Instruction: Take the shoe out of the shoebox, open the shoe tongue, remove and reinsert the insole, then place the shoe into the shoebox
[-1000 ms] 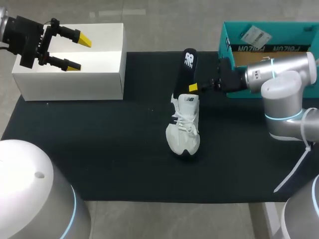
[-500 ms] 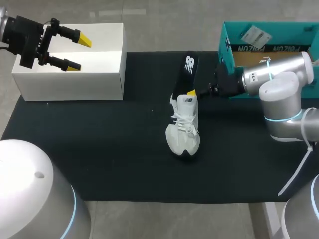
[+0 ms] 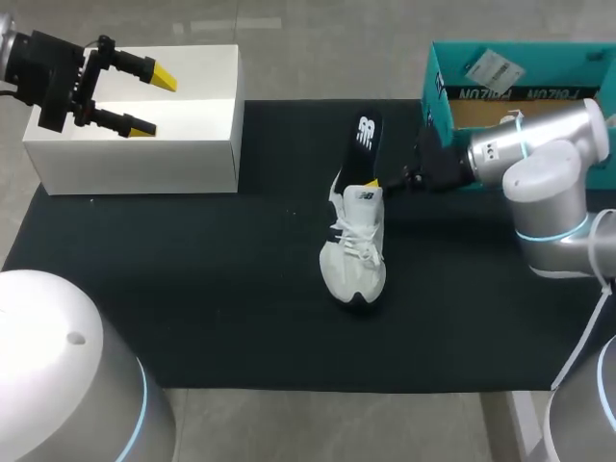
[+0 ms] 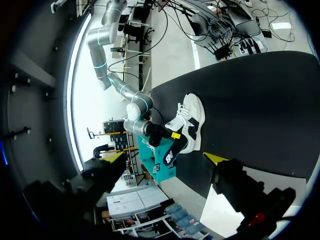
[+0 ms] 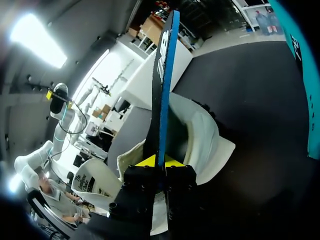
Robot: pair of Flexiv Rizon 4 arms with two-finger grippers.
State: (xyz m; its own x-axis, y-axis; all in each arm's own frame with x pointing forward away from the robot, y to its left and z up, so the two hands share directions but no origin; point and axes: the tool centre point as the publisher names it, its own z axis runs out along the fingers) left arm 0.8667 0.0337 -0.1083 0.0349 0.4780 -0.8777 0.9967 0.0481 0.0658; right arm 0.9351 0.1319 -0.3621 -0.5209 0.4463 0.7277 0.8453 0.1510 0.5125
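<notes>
A black mat [image 3: 192, 289] covers most of the surface, matte and evenly lit, with only soft shadows on it. Pale grey surface [image 3: 327, 67] shows along the mat's far and near edges and at the left. A plain white box [image 3: 183, 135] sits over the mat's far left corner, partly on the grey.

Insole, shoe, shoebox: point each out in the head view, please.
insole [image 3: 364, 135], head view, on its black upper part by the logo.
shoe [image 3: 353, 252], head view, on the white laced upper.
shoebox [image 3: 433, 75], head view, on the teal wall nearest the insole.
</notes>
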